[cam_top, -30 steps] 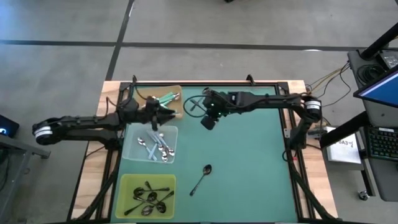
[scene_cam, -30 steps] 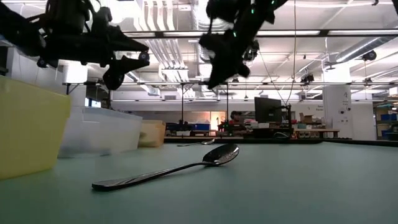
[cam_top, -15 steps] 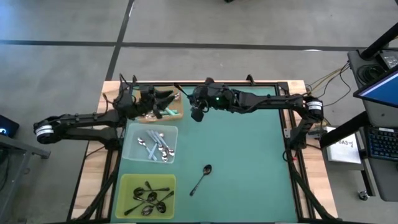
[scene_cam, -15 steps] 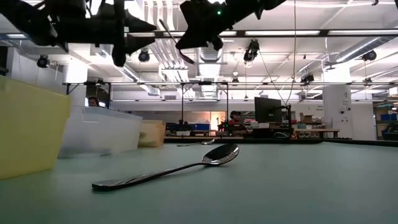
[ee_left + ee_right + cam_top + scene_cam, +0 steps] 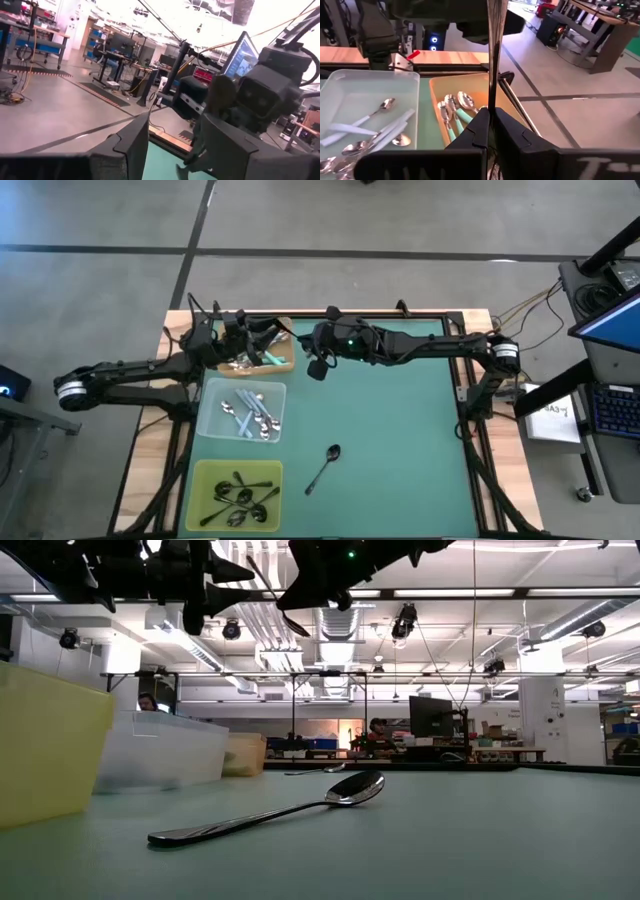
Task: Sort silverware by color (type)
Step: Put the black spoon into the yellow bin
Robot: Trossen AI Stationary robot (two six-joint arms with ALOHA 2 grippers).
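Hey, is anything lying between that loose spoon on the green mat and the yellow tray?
Nothing visible. Only bare green mat lies between the loose spoon and the yellow tray. The right gripper, shut on another spoon, and the open left gripper are both at the table's far end.

Three shallow trays are sitting along the left of the tabletop (image 5: 400, 420): one tan tray (image 5: 284, 364), one clear tray (image 5: 212, 420) and one yellow tray (image 5: 200, 480). One black-handled spoon (image 5: 324, 467) is lying alone on the tabletop, and one more thin handle (image 5: 492, 60) is showing between the right gripper (image 5: 490, 125) fingers. Teal spoons (image 5: 451, 111) are numbering at least three; the pale blue spoons (image 5: 248, 415) and black spoons (image 5: 240, 495) are overlapping too much to count.
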